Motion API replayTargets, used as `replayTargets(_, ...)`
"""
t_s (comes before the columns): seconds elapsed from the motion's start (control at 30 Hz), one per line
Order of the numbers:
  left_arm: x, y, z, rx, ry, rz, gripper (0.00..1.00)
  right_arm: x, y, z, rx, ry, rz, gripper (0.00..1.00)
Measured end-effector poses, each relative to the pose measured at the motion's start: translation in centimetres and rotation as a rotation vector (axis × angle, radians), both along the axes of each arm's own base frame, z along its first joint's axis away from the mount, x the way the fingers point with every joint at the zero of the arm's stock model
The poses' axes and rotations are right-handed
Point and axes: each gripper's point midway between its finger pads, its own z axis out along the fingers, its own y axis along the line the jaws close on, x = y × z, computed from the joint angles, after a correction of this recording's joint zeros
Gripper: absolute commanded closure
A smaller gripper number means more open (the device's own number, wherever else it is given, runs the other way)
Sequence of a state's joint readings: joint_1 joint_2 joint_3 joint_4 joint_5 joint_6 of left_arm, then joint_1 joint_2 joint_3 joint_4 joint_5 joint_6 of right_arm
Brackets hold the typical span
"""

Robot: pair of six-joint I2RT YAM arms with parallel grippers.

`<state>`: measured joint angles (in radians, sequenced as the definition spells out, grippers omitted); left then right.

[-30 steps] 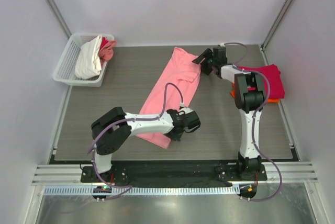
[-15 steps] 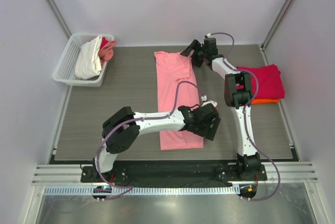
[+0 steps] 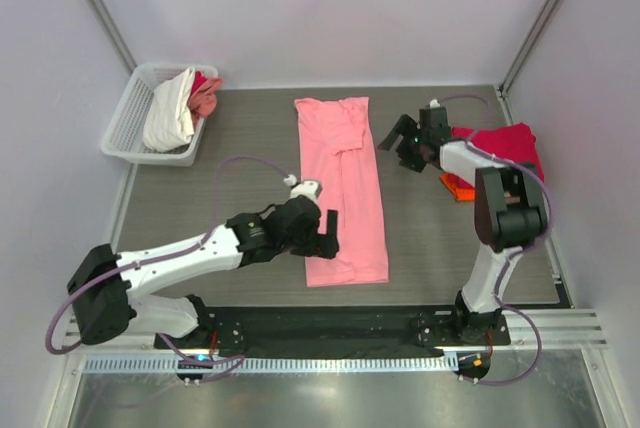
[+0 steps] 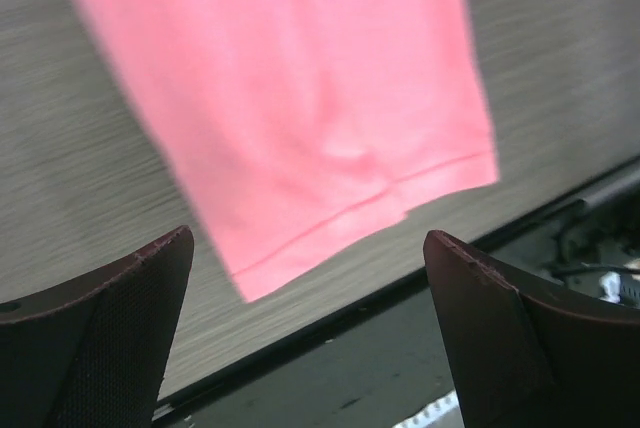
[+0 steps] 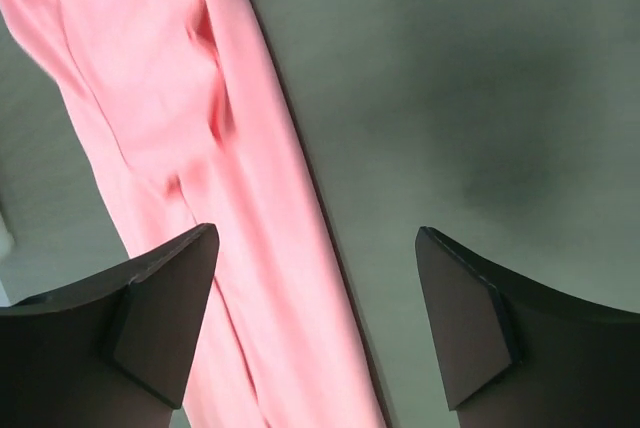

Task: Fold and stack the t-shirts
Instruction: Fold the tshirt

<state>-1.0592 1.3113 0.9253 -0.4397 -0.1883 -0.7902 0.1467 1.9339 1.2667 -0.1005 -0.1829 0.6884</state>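
Note:
A pink t-shirt lies flat on the table as one long narrow strip, folded lengthwise, its hem toward the near edge. My left gripper hovers open above the shirt's lower left part, with nothing between its fingers. In the left wrist view the pink t-shirt shows its hem corner past the left gripper. My right gripper stands open to the right of the shirt's top end, apart from it. In the right wrist view the pink t-shirt runs along the left, partly behind the open right gripper.
A stack of folded shirts, red over orange, sits at the right edge behind the right arm. A white basket at the back left holds white and pinkish crumpled shirts. The table's dark front rail lies close below the hem.
The left gripper let go of the shirt's hem, opened and drew back to the left. The right gripper left the collar and moved right. The shirt went from slanted to straight and flat.

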Motion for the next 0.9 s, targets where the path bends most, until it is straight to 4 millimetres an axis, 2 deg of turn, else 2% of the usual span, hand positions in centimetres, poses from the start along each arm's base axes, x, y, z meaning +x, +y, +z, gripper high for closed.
replayTargets(0.1,-0.1,4.1,-2.6,0.031,0.026,0.103,0.12,-6.1,-0.5,0.9,-0.024,0.015,0.003,0.23)
replayTargets(0.13,-0.6,5.1,-3.5,0.042,0.04,0.122,0.14,-8.9,-0.4,1.2,-0.034,0.026,0.014,0.23)
replayTargets(0.27,-2.4,7.8,-6.0,0.04,0.087,0.168,0.24,-17.0,0.8,1.5,-0.047,0.046,0.093,0.3)
replayTargets(0.4,-3.5,8.0,-7.1,-0.009,0.139,0.191,0.33,-25.1,1.8,-0.6,-0.061,0.132,0.201,0.38)
replayTargets(0.47,-3.9,7.6,-7.6,-0.037,0.164,0.195,0.36,-28.6,1.8,-1.7,-0.07,0.181,0.241,0.39)
replayTargets(0.5,-4.1,7.4,-7.8,-0.056,0.179,0.196,0.37,-30.0,1.9,-1.9,-0.069,0.192,0.259,0.43)
replayTargets(0.57,-4.6,7.1,-8.6,-0.079,0.213,0.196,0.41,-32.0,1.8,-2.2,-0.06,0.208,0.274,0.46)
replayTargets(0.67,-5.2,6.7,-9.8,-0.092,0.26,0.196,0.46,-33.4,1.7,-2.8,-0.044,0.23,0.27,0.45)
replayTargets(0.77,-5.2,5.9,-9.6,-0.126,0.273,0.193,0.49,-34.5,1.8,-4.0,-0.036,0.284,0.282,0.46)
replayTargets(0.9,-5.3,5.8,-9.8,-0.132,0.284,0.193,0.51,-34.5,2.9,-4.1,0.01,0.283,0.305,0.47)
